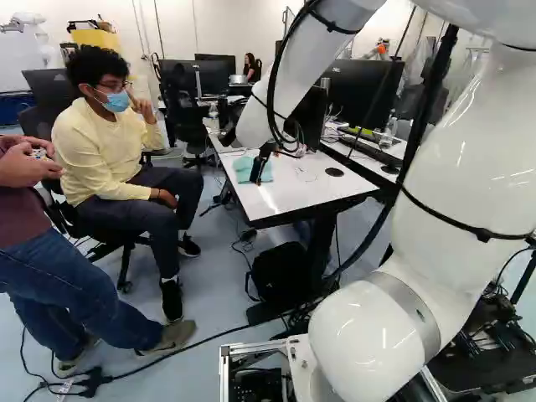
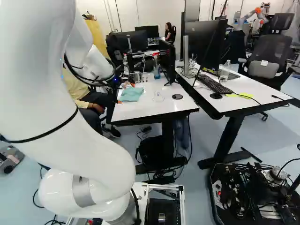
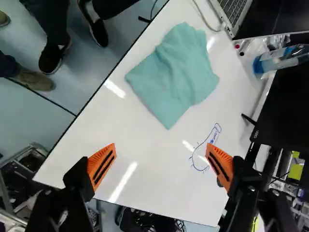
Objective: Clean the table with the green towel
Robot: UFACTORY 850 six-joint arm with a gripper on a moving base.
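Note:
The black gripper point(image 1: 260, 162) hangs over the white table point(image 1: 289, 194) in the left base view, near the green towel point(image 1: 248, 170). In the wrist view the gripper point(image 3: 161, 162) stands wide open, its orange pads far apart with only tabletop beneath them. Ahead of the fingers the folded green towel point(image 3: 176, 75) lies flat on the table. A blue drawn outline point(image 3: 206, 147) marks the tabletop close to one finger. The right base view also shows the towel point(image 2: 131, 93) near the table's left edge.
A spray bottle point(image 2: 156, 68) and a monitor point(image 2: 167, 62) stand at the table's far side. A second desk with a keyboard point(image 2: 214, 84) adjoins on the right. A seated person point(image 1: 126, 167) is close to the table's left edge. A black bag point(image 1: 280, 272) lies beneath.

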